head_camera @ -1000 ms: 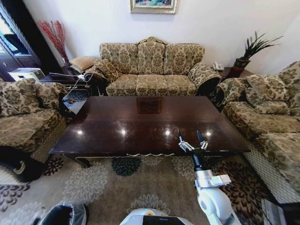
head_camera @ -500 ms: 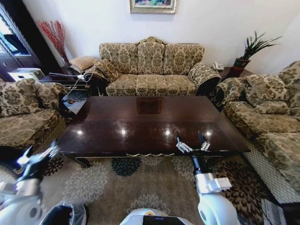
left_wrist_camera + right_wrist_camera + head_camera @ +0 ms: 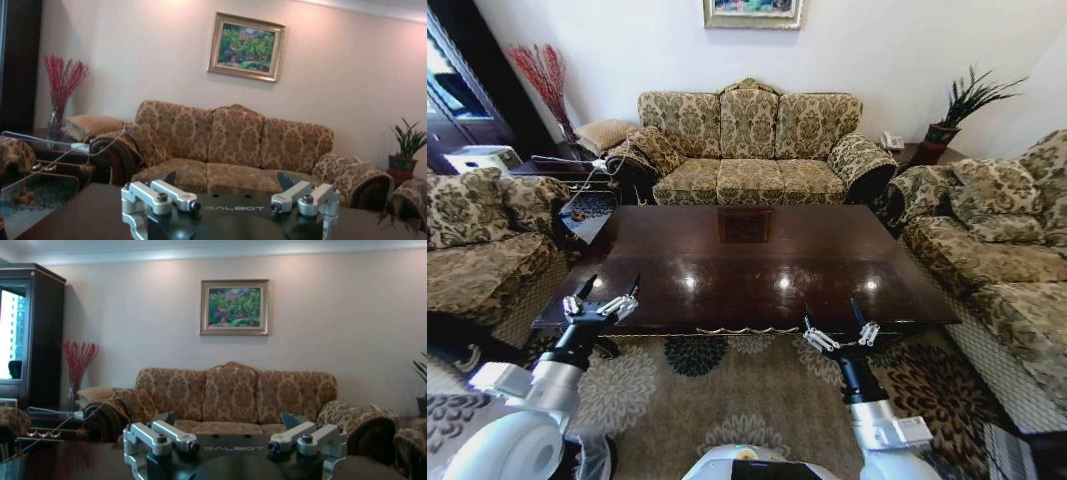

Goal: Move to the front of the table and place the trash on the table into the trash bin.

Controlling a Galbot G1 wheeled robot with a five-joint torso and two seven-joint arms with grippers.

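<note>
The table (image 3: pixel 747 255) of glossy dark wood stands right in front of me, and its top carries only light reflections; the trash is out of view. My left gripper (image 3: pixel 613 281) is open and hangs over the table's front left edge. Open too, my right gripper (image 3: pixel 831 310) is at the front edge right of centre. Both wrist views look level across the table (image 3: pixel 67 215) (image 3: pixel 60 460) to the far sofa, each with its open gripper (image 3: pixel 228 180) (image 3: pixel 228 419) holding nothing. A sliver of the trash bin (image 3: pixel 595 455) shows by my left arm.
Patterned sofas ring the table: one behind it (image 3: pixel 749 140), one on the left (image 3: pixel 482 240), one on the right (image 3: pixel 997 250). A glass side table (image 3: pixel 587 210) sits at the back left, a potted plant (image 3: pixel 962 105) at the back right. Patterned carpet (image 3: pixel 717 400) lies between me and the table.
My left arm has swung up from the lower left to the table's front left edge. The right gripper has drawn back a little toward me.
</note>
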